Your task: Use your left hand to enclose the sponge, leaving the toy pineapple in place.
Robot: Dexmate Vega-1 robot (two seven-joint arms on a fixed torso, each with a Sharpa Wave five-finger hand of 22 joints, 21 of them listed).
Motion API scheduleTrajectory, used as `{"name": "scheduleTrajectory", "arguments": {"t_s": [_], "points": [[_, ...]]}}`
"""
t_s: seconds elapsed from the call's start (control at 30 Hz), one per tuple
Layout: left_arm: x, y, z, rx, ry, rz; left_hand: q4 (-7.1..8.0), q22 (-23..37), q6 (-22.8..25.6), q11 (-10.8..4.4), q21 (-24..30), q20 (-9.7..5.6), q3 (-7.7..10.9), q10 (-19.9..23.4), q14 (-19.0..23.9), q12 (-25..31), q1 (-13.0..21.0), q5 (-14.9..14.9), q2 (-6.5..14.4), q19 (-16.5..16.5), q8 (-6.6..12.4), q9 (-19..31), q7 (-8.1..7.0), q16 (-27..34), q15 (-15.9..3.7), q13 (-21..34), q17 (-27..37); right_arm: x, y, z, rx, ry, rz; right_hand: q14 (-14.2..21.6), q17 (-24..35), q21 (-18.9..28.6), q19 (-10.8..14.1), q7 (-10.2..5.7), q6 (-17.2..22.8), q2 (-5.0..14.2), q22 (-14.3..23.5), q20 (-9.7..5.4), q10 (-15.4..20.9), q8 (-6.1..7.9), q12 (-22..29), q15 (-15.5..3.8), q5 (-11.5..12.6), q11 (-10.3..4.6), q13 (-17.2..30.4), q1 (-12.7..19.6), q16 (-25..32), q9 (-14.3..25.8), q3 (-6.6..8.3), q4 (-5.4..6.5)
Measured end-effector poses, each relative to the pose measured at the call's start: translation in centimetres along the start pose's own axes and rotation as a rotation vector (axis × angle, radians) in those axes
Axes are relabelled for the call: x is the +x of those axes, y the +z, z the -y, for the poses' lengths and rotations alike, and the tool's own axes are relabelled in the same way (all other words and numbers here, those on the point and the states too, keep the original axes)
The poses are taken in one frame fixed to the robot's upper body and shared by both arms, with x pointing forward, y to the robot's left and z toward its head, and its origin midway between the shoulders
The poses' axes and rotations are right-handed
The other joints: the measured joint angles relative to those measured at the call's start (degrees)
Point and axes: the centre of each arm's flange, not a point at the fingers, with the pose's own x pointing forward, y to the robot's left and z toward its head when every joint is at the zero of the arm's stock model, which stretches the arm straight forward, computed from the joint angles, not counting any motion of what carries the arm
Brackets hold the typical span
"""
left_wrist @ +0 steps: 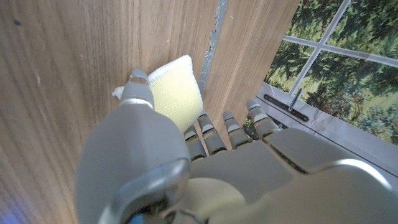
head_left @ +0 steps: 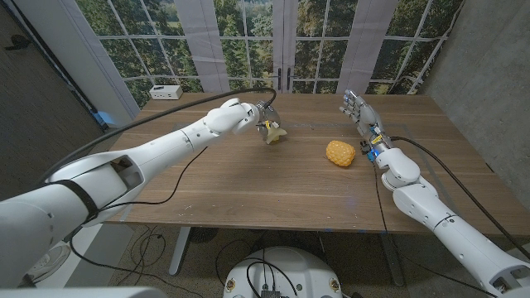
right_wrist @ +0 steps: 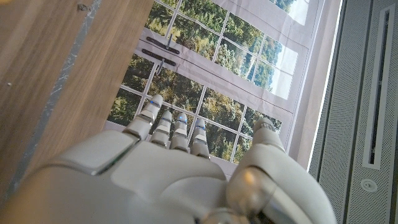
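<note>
The left hand [head_left: 263, 116] reached over the far middle of the table [head_left: 248, 182], its fingers [left_wrist: 214, 134] and thumb closed around the pale yellow sponge [left_wrist: 177, 90], which it held near the tabletop. The toy pineapple [head_left: 340, 153] lay on the table to the right of the sponge, apart from it. Just right of the pineapple, the right hand [head_left: 362, 116] stood with fingers spread and upright, holding nothing.

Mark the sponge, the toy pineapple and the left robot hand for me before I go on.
sponge [left_wrist: 177, 87]: left wrist view, on its pale yellow face.
toy pineapple [head_left: 340, 153]: head view, middle of its bumpy yellow body.
left robot hand [head_left: 263, 115]: head view, on the fingers over the sponge.
</note>
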Motion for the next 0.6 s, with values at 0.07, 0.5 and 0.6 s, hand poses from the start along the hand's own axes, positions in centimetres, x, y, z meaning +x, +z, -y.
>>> {"name": "scheduleTrajectory", "arguments": {"t_s": [0.07, 0.5, 0.6], "points": [[0.2, 0.0, 0.1, -0.005, -0.004, -0.002, 0.0, 0.0, 0.0, 0.0, 0.0, 0.0, 0.0, 0.0, 0.0, 0.0, 0.12, 0.0, 0.12, 0.0, 0.0, 0.0, 0.0, 0.0, 0.0, 0.0, 0.0, 0.1, 0.2, -0.1, -0.003, 0.004, 0.004, 0.0, 0.0, 0.0, 0.0, 0.0, 0.0, 0.0, 0.0, 0.0, 0.0, 0.0, 0.0, 0.0, 0.0, 0.0, 0.0, 0.0, 0.0, 0.0, 0.0, 0.0], [2.3, 0.6, 0.7, -0.026, -0.03, 0.011, 0.0, 0.0, 0.03, 0.01, 0.0, 0.32, 0.01, 0.01, 0.0, 0.0, 0.68, 0.0, 0.68, 0.32, -0.34, 0.0, 0.03, 0.0, 0.0, 0.29, 0.0, 0.2, 0.8, -0.3, -0.014, 0.019, 0.022, 0.0, 0.0, 0.0, 0.0, 0.0, 0.0, 0.0, 0.0, 0.0, 0.32, 0.0, 0.0, 0.0, 0.0, 0.32, 0.0, 0.0, 0.0, 0.0, 0.0, 0.0], [2.7, 0.9, 0.6, -0.029, -0.031, 0.017, 0.0, 0.0, 0.84, -0.09, 0.0, 0.32, 0.01, 0.64, 0.26, 0.0, 1.56, 0.0, 1.55, 0.32, -0.31, 0.03, 0.32, 0.0, -0.21, 0.29, 0.0, 0.2, 0.8, -0.4, -0.013, 0.019, 0.023, 0.0, 0.0, 0.0, 0.0, 0.0, 0.0, 0.0, 0.0, 0.0, 0.32, 0.0, 0.0, 0.0, 0.0, 0.32, 0.0, 0.0, 0.0, 0.0, 0.0, 0.0]]}}
